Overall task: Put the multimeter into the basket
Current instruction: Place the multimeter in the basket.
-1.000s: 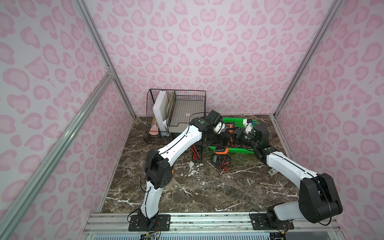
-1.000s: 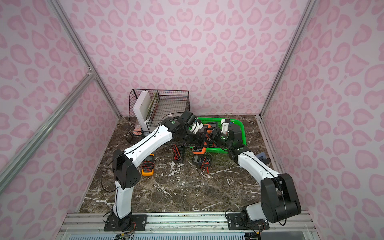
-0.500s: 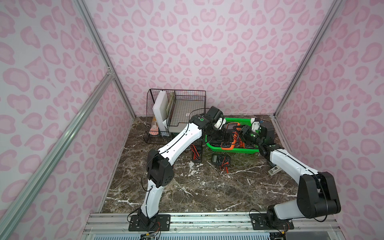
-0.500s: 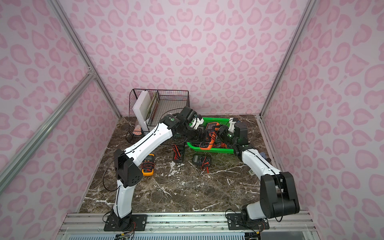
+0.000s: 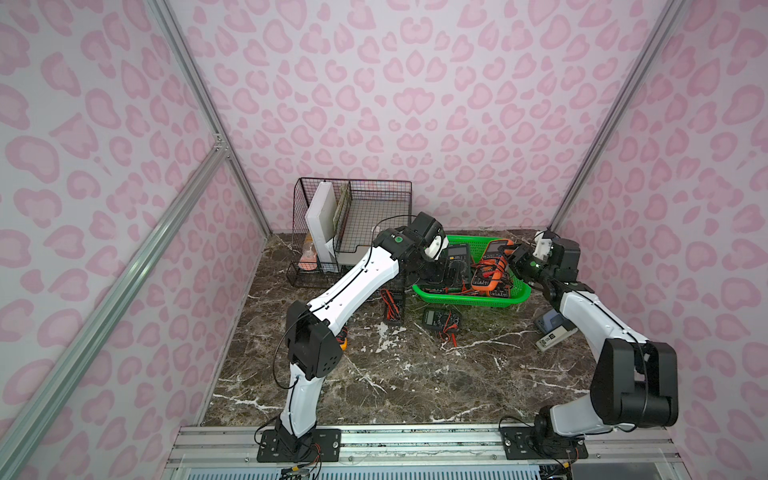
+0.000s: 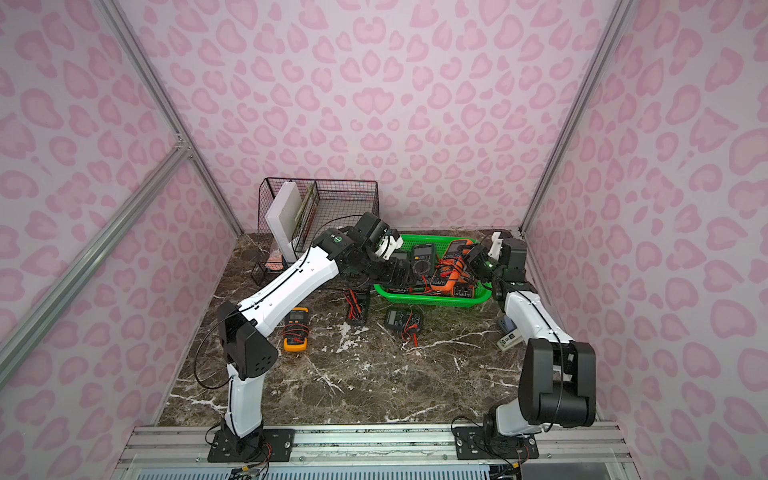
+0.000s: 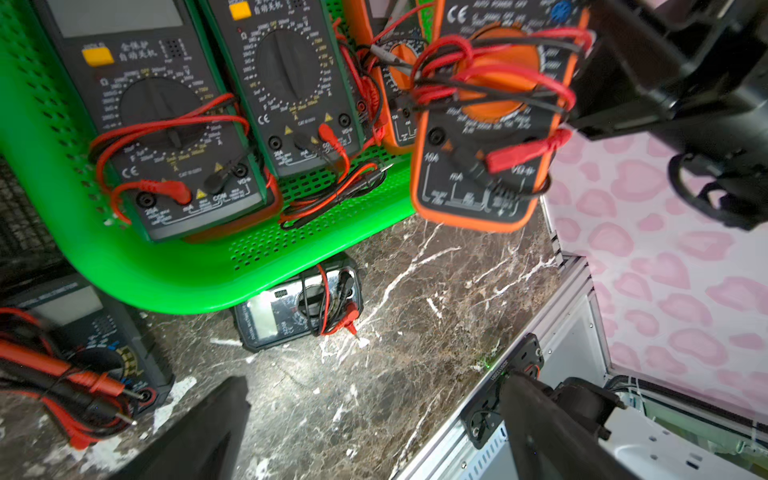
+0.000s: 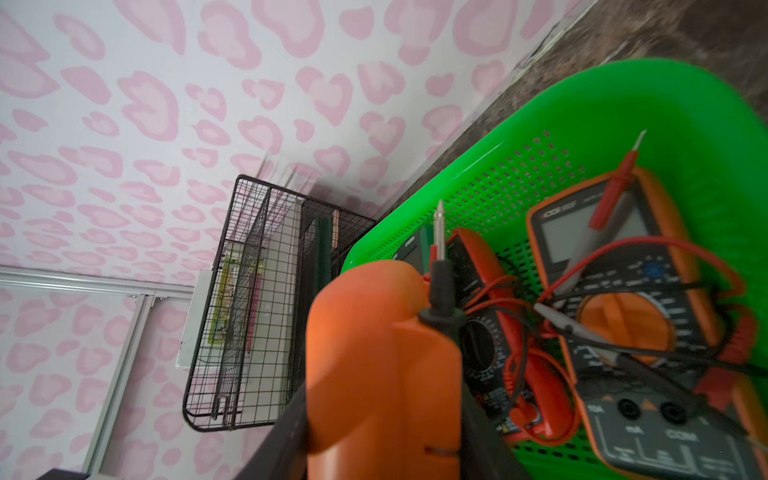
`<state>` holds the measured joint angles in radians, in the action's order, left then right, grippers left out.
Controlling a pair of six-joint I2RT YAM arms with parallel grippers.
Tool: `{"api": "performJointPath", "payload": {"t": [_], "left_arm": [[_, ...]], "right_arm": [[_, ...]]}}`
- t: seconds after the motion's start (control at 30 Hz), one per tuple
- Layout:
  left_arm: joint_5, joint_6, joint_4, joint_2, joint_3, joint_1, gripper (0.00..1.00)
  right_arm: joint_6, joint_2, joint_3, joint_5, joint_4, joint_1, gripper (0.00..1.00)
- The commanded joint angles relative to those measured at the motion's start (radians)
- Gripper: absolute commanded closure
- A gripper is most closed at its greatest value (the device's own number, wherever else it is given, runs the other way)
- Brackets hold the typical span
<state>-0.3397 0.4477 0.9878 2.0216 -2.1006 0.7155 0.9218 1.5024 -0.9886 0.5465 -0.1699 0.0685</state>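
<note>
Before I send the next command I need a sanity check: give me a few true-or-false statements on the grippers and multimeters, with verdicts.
1. The left gripper is open and empty. True.
2. The right gripper holds nothing. False: it is shut on an orange multimeter.
3. Every multimeter is in the basket. False: the yellow multimeter, the lead-covered meter and the dark meter lie on the table.
4. Two dark multimeters lie side by side in the basket. True.
</note>
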Motion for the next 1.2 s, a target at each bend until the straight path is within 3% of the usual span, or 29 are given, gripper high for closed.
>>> {"api": "performJointPath", "payload": {"t": [0.0, 0.4, 0.9, 1.17], "left_arm": [[0.033, -0.031, 0.036, -0.032, 0.025, -0.001, 0.01], [0.088, -0.044, 0.050, -0.162, 0.197, -0.019, 0.02], [0.119, -0.015, 0.040, -0.307, 0.395, -0.063, 0.02], [0.126, -0.002, 0.032, -0.346, 0.459, -0.077, 0.02]], "right_arm": [[-0.075, 0.016, -0.031, 0.051, 0.004, 0.030, 0.61], [-0.348, 0.165, -0.233, 0.041, 0.214, 0.066, 0.61], [-0.411, 0.351, -0.364, 0.110, 0.245, 0.065, 0.61], [-0.458, 0.438, -0.462, 0.119, 0.307, 0.045, 0.56]]}}
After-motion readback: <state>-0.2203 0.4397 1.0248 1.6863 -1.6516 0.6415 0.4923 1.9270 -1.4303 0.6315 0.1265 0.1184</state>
